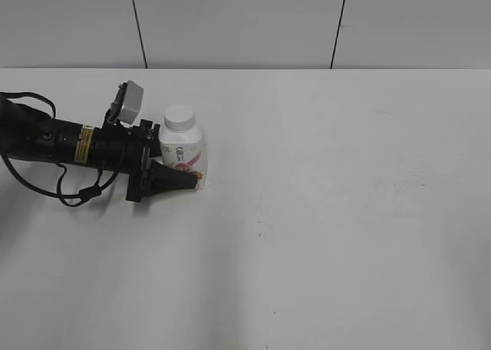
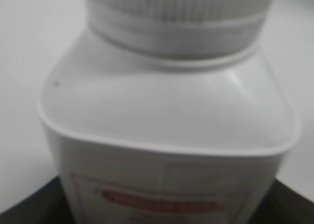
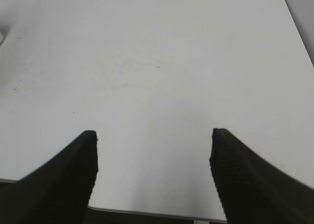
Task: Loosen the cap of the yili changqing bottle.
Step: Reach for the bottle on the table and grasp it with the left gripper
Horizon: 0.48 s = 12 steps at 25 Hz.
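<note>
The yili changqing bottle [image 1: 182, 152] stands upright on the white table, left of centre, its pink-red label facing the front. Its white cap [image 1: 179, 118] sits on the neck. My left gripper [image 1: 184, 170] reaches in from the left, level with the bottle's body, with one black finger [image 1: 173, 179] across the front of it. The left wrist view is filled by the bottle [image 2: 167, 106] and the ribbed cap [image 2: 176, 17], with dark fingers [image 2: 24, 211] at both lower corners. Whether they press on the bottle does not show. My right gripper [image 3: 153, 140] is open over bare table.
The white table [image 1: 345, 212] stretches to the right and front of the bottle. A grey panelled wall [image 1: 245, 20] closes the far edge. The left arm's cables [image 1: 69, 193] lie on the table at far left. The right arm is outside the exterior view.
</note>
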Tool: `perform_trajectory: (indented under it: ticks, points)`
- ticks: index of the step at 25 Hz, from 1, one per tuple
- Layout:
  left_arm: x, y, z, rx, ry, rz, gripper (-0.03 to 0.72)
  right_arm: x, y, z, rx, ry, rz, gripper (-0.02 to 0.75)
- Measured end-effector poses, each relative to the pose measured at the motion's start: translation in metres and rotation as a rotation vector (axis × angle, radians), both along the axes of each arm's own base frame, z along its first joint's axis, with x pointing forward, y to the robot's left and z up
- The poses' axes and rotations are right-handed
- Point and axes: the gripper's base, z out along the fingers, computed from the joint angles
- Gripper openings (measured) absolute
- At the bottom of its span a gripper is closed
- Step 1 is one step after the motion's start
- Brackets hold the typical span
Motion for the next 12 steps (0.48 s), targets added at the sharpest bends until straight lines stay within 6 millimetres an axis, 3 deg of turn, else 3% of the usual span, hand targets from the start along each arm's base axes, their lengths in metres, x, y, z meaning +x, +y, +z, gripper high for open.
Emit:
perform_trajectory:
  ticks: [4,12]
  points:
    - [0.0002,0.0000,-0.0010,-0.001,0.003,0.005,0.428,0.0000,0.0000,0.0000,0.000,0.000,0.000,0.566]
    - [0.0002,-0.0006,-0.0008,-0.003,0.003,0.005,0.421,0.0000,0.0000,0.0000,0.000,0.000,0.000,0.566]
